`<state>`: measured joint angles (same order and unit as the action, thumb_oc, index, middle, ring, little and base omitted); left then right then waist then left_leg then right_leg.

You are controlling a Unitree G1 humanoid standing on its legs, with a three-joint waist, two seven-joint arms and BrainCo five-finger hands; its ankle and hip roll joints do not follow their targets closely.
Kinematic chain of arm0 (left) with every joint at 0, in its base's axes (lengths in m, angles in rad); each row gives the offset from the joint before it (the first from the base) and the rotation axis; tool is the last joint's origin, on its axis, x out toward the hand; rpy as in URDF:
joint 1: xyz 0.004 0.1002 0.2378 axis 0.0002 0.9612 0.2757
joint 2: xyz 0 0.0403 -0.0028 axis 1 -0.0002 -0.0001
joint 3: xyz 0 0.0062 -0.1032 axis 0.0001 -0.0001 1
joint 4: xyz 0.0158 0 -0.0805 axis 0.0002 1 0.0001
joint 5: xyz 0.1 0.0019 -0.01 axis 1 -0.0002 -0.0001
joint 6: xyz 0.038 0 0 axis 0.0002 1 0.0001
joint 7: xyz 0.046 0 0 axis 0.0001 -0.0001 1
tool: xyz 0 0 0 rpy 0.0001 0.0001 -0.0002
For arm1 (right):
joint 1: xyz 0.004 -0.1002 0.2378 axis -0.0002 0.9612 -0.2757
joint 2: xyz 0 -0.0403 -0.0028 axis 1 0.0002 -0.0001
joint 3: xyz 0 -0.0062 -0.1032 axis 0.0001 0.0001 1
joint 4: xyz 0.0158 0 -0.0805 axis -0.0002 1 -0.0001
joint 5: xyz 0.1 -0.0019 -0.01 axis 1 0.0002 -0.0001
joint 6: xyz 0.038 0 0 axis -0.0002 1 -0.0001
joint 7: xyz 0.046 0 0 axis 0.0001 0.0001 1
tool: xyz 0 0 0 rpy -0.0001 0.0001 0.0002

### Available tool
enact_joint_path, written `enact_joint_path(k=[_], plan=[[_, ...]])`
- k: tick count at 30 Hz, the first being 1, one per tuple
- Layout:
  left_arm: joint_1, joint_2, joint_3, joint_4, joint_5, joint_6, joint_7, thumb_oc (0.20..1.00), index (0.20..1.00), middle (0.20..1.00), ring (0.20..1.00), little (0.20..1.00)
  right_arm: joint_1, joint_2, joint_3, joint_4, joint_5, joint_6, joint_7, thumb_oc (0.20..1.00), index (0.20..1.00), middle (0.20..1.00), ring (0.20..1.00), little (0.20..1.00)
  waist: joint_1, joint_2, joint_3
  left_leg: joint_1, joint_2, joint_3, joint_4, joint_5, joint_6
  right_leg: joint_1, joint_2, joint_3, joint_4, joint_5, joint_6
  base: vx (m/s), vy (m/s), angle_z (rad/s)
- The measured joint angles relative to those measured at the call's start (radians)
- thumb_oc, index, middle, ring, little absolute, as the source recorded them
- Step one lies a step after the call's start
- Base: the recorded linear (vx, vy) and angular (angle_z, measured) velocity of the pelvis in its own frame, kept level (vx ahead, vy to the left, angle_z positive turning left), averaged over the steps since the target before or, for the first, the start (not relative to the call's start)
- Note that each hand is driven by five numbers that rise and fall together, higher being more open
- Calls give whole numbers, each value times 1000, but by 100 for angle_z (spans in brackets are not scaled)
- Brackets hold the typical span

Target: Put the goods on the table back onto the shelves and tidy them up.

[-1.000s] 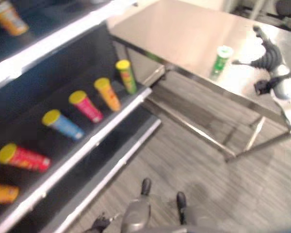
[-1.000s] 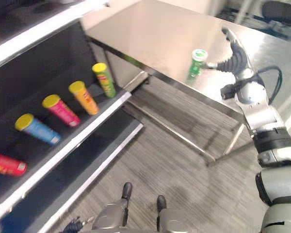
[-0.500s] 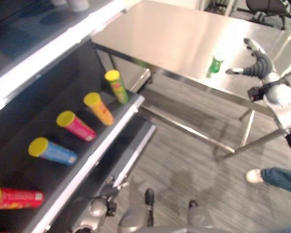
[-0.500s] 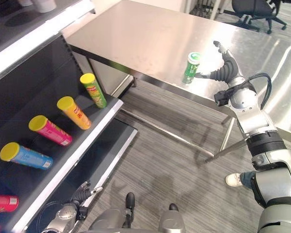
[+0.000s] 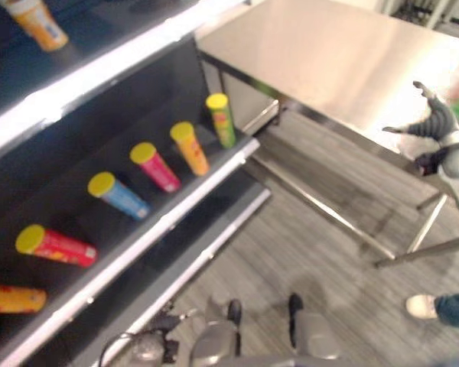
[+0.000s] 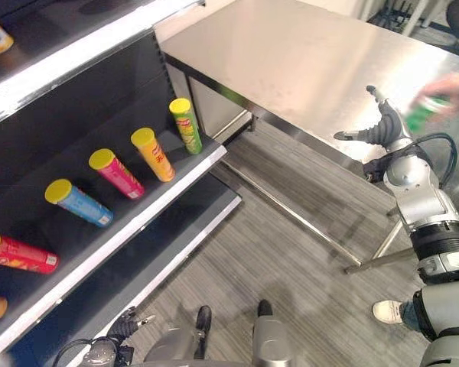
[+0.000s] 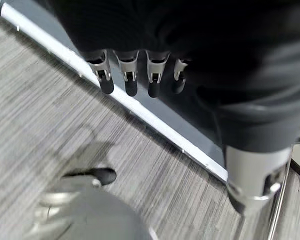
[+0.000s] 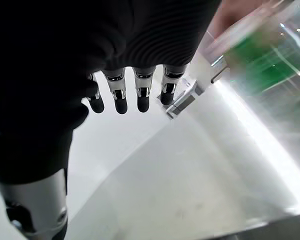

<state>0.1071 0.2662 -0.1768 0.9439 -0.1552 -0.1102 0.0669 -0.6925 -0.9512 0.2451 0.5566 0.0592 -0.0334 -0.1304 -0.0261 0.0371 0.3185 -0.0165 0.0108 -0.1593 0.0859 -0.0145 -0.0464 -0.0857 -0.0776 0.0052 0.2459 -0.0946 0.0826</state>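
Right hand (image 6: 382,128), fingers spread and empty, hovers over the steel table (image 6: 291,61) at frame right; a person's hand (image 6: 447,88) holds the green cylindrical can (image 6: 422,113) beside it. Left hand (image 7: 135,75) hangs relaxed, low.

Grey striped wood-look floor (image 6: 291,260); shiny steel table (image 6: 291,61) w/ thin legs; dark shelves (image 6: 76,252), white-edged, on robot's left.
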Motion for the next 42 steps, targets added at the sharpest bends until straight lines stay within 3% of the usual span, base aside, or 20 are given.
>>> enact_joint_path(k=[5, 13, 22, 24, 26, 30, 34, 37, 38, 40, 41, 42], plan=[[4, 4, 0, 1, -4, -1, -2, 1000, 1000, 1000, 1000, 1000, -15, 1, -12, 109, 1, -10, -19, 1000, 1000, 1000, 1000, 1000, 9, 9, -1, 0, 5, -35, -17, 16, -15, 12, -2, -42, -6, -4, -11, 21, -74, 27], [10, 1, 0, 1, -22, -8, 1, 1000, 1000, 1000, 1000, 1000, -77, 2, -17, 260, 14, 2, -40, 1000, 1000, 1000, 1000, 1000, 8, 53, -12, 4, 17, -54, -34, 33, -42, 25, 4, -76, -6, -12, -20, 18, -32, 11], [12, -5, 0, 13, -22, -8, 10, 1000, 1000, 1000, 1000, 1000, -54, 1, -42, 219, 43, 2, -68, 1000, 1000, 1000, 1000, 1000, -22, 59, -15, 17, 26, -42, -66, 42, -35, 6, 5, -68, 10, -16, -29, 0, 37, -3], [16, -22, 4, 9, -21, -2, 14, 1000, 1000, 1000, 1000, 1000, 234, -2, -248, -161, 41, -8, -80, 1000, 1000, 1000, 1000, 1000, -30, 51, -14, 17, 24, -4, -67, 41, -32, -9, 3, -42, 12, -15, -26, -63, 142, -33], [8, -35, 24, 9, -19, 2, 17, 1000, 1000, 1000, 1000, 1000, 381, -2, -348, -306, 40, -16, -83, 1000, 1000, 1000, 1000, 1000, -59, 33, -7, 18, 18, 13, -67, 39, -30, -20, 1, -18, -1, -4, -17, -78, 165, -43], [-9, -31, 32, 12, -8, 7, 18, 1000, 1000, 1000, 1000, 1000, 466, 2, -475, -350, 41, -41, -90, 1000, 1000, 1000, 1000, 1000, -95, 8, -5, 23, 15, 94, -67, 26, -10, -45, 12, 70, -16, 22, -2, -104, 160, -64], [-29, -23, 48, 2, 19, 3, 17, 1000, 1000, 1000, 1000, 1000, 479, 3, -531, -354, 41, -43, -109, 1000, 1000, 1000, 1000, 1000, -133, -16, 4, 52, 16, 159, -82, 18, 2, -44, 19, 132, -44, 44, 23, -31, 46, -55], [-33, -23, 57, -1, 19, 2, 17, 1000, 1000, 1000, 1000, 1000, 483, 3, -530, -370, 41, -47, -118, 1000, 1000, 1000, 1000, 1000, -154, -14, 4, 51, 16, 166, -83, 11, 12, -45, 19, 144, -54, 50, 21, -126, 141, -13], [-49, -23, 53, 0, 19, 5, 16, 1000, 1000, 1000, 1000, 1000, 512, 6, -540, -372, 41, -53, -119, 1000, 1000, 1000, 1000, 1000, -169, -32, 10, 47, 2, 167, -71, 15, 6, -57, 25, 156, -54, 75, 35, -328, 353, -22], [-60, 1, 34, -1, 19, 9, 15, 1000, 1000, 1000, 1000, 1000, 519, 14, -515, -368, 44, -73, -121, 1000, 1000, 1000, 1000, 1000, -136, -43, 14, 30, -1, 206, -59, 1, 27, -93, 47, 230, -79, 121, 49, -259, 148, -107], [-59, 11, 35, -4, 18, 9, 15, 1000, 1000, 1000, 1000, 1000, 492, 13, -487, -358, 49, -73, -121, 1000, 1000, 1000, 1000, 1000, -111, -50, 18, 31, 0, 258, -67, -7, 40, -99, 49, 236, -127, 155, 116, -142, 2, -155], [-56, 15, 42, -3, 18, 9, 15, 1000, 1000, 1000, 1000, 1000, 472, 13, -475, -343, 59, -73, -121, 1000, 1000, 1000, 1000, 1000, -105, -40, 27, 45, 23, 301, -76, 5, 30, -94, 19, 180, -157, 129, 105, -83, -31, -129]])
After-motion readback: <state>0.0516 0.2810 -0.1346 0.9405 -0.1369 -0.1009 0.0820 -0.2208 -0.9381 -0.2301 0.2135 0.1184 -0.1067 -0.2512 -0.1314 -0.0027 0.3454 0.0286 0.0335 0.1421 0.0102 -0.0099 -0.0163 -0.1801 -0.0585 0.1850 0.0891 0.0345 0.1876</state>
